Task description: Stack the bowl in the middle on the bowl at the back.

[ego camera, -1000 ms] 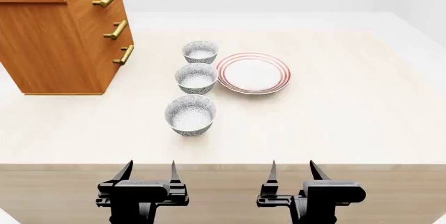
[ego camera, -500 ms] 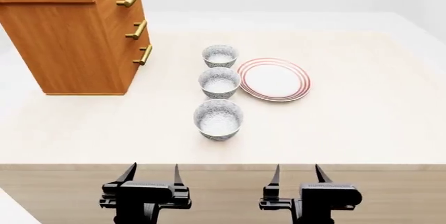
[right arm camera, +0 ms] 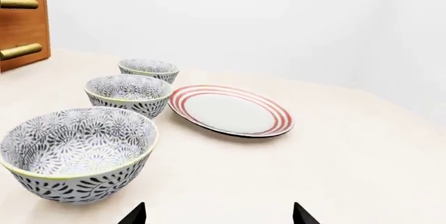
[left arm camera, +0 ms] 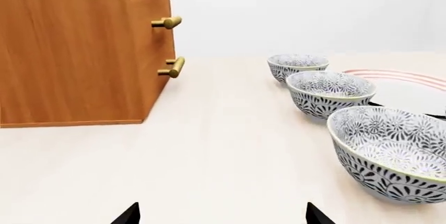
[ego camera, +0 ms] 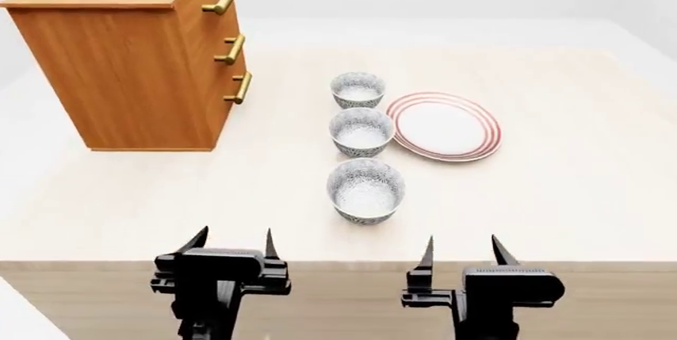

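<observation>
Three speckled grey-and-white bowls stand in a row on the pale table. The bowl in the middle [ego camera: 362, 131] [left arm camera: 329, 93] [right arm camera: 128, 94] sits between the bowl at the back [ego camera: 357, 89] [left arm camera: 297, 66] [right arm camera: 148, 70] and a nearer look-alike bowl [ego camera: 365, 190] [left arm camera: 391, 151] [right arm camera: 77, 152]. My left gripper [ego camera: 231, 243] [left arm camera: 221, 215] is open at the table's near edge, left of the row. My right gripper [ego camera: 462, 250] [right arm camera: 217, 214] is open too, just right of the near bowl. Neither holds anything.
A wooden drawer cabinet [ego camera: 138, 55] [left arm camera: 77, 46] with brass handles stands at the back left. A white plate with red rings [ego camera: 443, 126] [right arm camera: 231, 110] lies right of the middle bowl, almost touching it. The table's front edge [ego camera: 338, 262] runs beneath both grippers.
The view has shifted, so the bowls, plate and cabinet appear further right and lower than before. Both grippers stay open near the table's front edge.
</observation>
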Available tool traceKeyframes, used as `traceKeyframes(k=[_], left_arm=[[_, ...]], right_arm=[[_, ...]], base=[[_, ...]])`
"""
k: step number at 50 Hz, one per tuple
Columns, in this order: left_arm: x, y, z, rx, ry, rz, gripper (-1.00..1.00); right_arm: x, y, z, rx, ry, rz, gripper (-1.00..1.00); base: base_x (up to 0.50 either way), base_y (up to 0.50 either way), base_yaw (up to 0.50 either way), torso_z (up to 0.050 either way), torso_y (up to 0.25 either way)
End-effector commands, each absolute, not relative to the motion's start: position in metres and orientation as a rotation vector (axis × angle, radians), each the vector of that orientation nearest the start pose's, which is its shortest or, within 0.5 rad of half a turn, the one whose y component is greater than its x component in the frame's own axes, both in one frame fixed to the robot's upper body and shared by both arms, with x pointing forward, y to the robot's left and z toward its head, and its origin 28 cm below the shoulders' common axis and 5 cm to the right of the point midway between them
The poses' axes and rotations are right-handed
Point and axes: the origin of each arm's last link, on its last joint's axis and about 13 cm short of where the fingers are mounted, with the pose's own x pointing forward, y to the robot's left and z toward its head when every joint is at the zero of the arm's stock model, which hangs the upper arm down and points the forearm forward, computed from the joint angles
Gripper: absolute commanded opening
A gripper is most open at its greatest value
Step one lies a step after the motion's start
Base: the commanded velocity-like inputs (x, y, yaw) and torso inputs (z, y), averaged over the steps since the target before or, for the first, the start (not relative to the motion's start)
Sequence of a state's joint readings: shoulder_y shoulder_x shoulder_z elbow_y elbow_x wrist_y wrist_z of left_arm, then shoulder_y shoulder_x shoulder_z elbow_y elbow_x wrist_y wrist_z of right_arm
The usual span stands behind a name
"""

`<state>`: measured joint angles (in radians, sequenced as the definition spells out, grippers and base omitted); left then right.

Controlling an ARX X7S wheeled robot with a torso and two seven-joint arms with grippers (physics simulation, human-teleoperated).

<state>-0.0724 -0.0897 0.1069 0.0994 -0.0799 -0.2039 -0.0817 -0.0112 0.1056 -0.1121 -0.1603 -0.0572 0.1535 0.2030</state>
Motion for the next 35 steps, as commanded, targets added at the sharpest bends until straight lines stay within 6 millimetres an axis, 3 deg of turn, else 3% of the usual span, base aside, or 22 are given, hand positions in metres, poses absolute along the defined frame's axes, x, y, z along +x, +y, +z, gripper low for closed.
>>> traceKeyframes(k=[1, 6, 19, 35], left_arm=[[0.237, 0.202, 0.078, -0.012, -0.014, -0.061, 1.0], [0.24, 0.201, 0.088, -0.012, -0.036, -0.068, 1.0], [0.242, 0.2, 0.092, -0.004, -0.038, -0.073, 1.0], [0.248, 0.198, 0.093, 0.016, -0.035, -0.076, 1.0]], right_arm=[[0.21, -0.11, 0.076, -0.179, -0.105, -0.119, 1.0], [0.208, -0.115, 0.083, -0.183, -0.119, -0.136, 1.0], [0.206, -0.119, 0.087, -0.2, -0.13, -0.148, 1.0], [0.206, -0.12, 0.085, -0.255, -0.111, -0.172, 1.0]], base=[[0.5, 0.0, 0.0, 0.0, 0.0], [0.5, 0.0, 0.0, 0.0, 0.0], [0.48, -0.23, 0.0, 0.0, 0.0], [0.45, 0.0, 0.0, 0.0, 0.0]])
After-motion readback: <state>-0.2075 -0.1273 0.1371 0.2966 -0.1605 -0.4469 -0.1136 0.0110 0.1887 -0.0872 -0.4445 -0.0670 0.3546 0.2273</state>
